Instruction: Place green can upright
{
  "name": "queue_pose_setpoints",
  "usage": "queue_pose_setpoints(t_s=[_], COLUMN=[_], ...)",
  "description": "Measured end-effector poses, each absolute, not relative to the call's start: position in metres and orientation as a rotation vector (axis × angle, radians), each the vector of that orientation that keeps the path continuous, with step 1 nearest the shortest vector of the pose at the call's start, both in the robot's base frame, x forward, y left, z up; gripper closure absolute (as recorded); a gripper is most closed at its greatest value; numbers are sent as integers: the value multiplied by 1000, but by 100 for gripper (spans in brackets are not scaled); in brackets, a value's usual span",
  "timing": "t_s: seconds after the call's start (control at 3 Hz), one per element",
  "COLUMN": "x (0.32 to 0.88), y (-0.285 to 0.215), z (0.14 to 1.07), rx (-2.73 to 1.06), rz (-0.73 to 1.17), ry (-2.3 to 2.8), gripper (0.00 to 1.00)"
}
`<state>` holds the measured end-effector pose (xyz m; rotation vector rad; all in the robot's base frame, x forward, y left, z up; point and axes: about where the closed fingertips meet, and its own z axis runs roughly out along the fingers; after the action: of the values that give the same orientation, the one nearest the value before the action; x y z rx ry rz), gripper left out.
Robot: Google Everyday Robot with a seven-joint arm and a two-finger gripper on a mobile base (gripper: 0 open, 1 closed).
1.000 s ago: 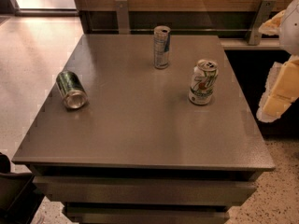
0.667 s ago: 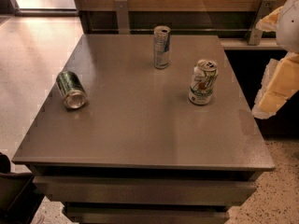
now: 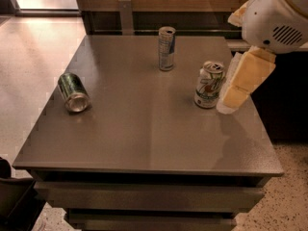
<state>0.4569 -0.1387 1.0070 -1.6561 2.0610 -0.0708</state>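
The green can (image 3: 73, 92) lies on its side near the left edge of the grey table (image 3: 144, 138), with its silver end facing the front. My gripper (image 3: 236, 93) hangs from the white arm (image 3: 276, 16) at the right side of the table. It is just right of the white can (image 3: 209, 84) and far from the green can. It holds nothing that I can see.
A tall slim blue-and-silver can (image 3: 166, 48) stands upright at the back middle. The white can with green and red print stands upright at the right. A wooden wall and rail run behind the table. Light floor lies to the left.
The arm and gripper have moved left, from beyond the table's right edge to beside the white can. The cans have not moved.
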Motion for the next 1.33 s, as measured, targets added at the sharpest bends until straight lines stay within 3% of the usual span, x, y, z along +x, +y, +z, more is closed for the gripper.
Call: queue_pose_setpoints(t_s=[0.67,1.33], x=[493,511], y=[-70,-28], z=[1003,1001], rx=[-1552,-1444], rz=[243,295], ry=[2083,2270], gripper=[0,0])
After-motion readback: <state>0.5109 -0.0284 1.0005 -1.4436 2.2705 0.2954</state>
